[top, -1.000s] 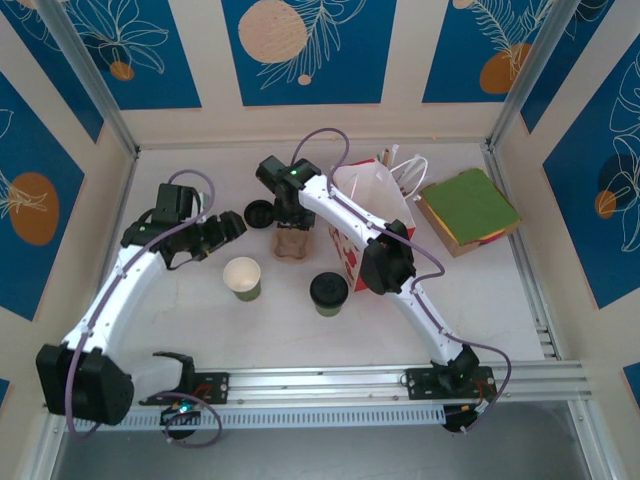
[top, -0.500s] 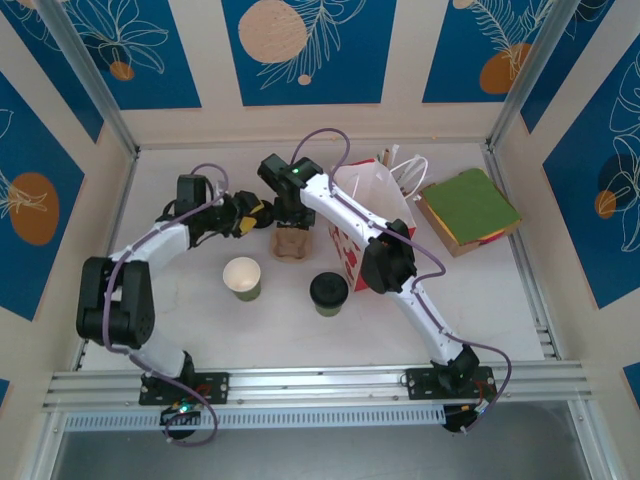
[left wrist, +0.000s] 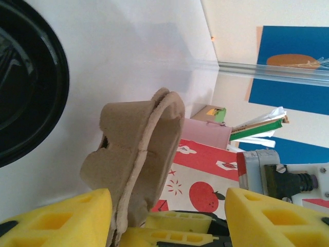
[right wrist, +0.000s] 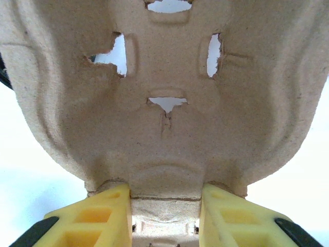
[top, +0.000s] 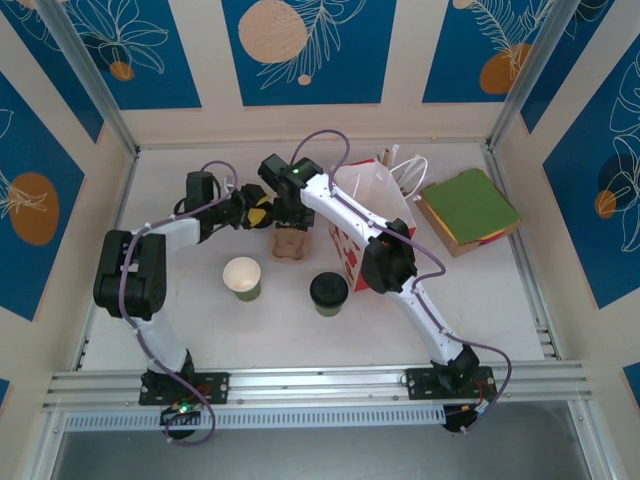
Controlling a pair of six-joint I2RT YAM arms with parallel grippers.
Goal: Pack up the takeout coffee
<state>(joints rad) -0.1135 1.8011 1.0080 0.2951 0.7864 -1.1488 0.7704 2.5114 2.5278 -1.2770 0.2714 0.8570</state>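
Observation:
The takeout coffee [top: 329, 292], a green cup with a black lid, stands on the table in front of the red-and-white bag [top: 371, 214]. My right gripper [top: 290, 222] is shut on the rim of a brown cardboard cup carrier [top: 291, 243], its yellow fingers [right wrist: 105, 215] clamping the rim of that carrier [right wrist: 164, 103]. My left gripper [top: 257, 211] is open beside the carrier's left side. In the left wrist view the carrier [left wrist: 139, 149] stands just inside one of the yellow fingers [left wrist: 61, 221] of the left gripper [left wrist: 167, 201].
A loose black lid [left wrist: 25, 77] lies right by the left gripper. A lidless green cup [top: 243, 277] stands left of the coffee. A green-topped box [top: 468, 209] sits at the right, by the frame rail. White straws and handles stick out of the bag.
The left arm has swung in and reached right, bringing its open gripper from the table's left up to the black lid and the carrier. The right arm held still.

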